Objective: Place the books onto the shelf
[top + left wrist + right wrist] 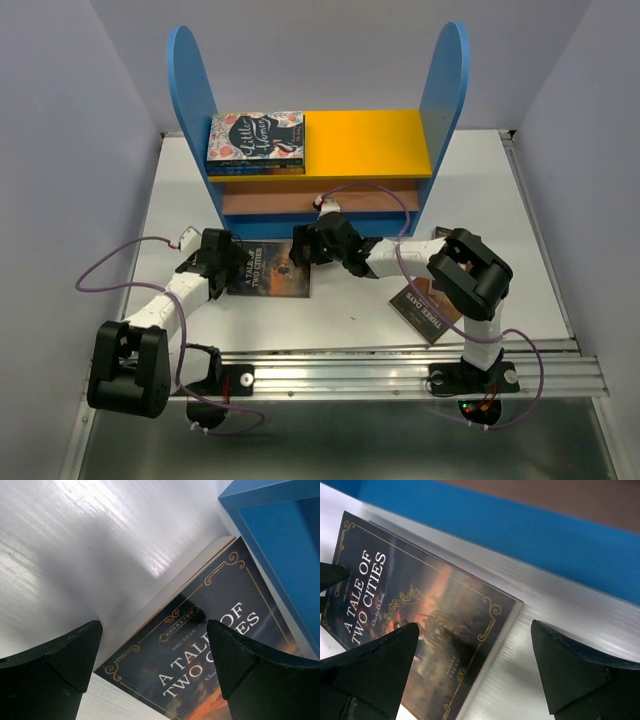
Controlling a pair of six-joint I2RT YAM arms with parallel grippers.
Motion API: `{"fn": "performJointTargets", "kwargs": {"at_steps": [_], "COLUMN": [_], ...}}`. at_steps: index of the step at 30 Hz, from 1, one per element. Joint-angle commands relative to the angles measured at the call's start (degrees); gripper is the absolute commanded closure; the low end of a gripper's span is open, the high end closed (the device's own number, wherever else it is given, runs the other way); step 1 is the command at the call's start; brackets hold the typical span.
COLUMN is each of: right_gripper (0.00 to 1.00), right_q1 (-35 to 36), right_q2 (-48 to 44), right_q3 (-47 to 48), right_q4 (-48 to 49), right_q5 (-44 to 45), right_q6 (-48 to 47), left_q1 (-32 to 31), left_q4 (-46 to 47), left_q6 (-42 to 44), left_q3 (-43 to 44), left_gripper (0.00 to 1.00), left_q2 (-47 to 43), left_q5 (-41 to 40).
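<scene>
Tale of Two Cities book [268,272] lies flat mid-frame, flanked by your left pincer [226,264] and right pincer [302,250]; both spread, empty, equally near.

Spread gripper [475,626] above book [420,605] beside shelf [520,530]

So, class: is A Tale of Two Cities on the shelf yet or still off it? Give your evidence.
Off it. A Tale of Two Cities lies flat, cover up, on the table in front of the shelf.
</scene>
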Motion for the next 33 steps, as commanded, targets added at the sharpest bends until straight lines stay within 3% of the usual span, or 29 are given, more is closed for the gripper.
{"fn": "performJointTargets", "kwargs": {"at_steps": [1,9,18,25,27,33], "right_gripper": [0.00,0.00,0.00,0.03,0.10,0.49], "right_q1": [0.25,0.25,0.25,0.25,0.25,0.25], "right_q2": [1.53,3.03,-2.33,-3.03,-3.12,-2.25], "right_q3": [2.24,2.06,-1.37,-1.89,-2.07,-1.90], "right_q4": [5.17,8.60,15.19,17.65,17.57,13.53], "right_q5": [-3.28,-10.67,-18.23,-23.24,-24.03,-22.98], "right_q6": [1.34,2.92,4.24,6.35,6.61,7.67], "left_q1": [0.29,0.29,0.29,0.29,0.29,0.29], "left_q4": [1.40,1.84,3.34,4.83,4.92,4.92], "left_q6": [1.13,2.10,3.15,3.24,3.33,3.68], "left_q3": [0.62,0.89,0.27,-0.25,-0.17,0.27], "left_gripper": [0.01,0.01,0.01,0.44,0.52,0.52], "left_q2": [2.01,4.21,4.30,4.74,5.18,6.14], "left_q5": [-0.11,0.59,4.37,6.40,6.66,6.92]}}
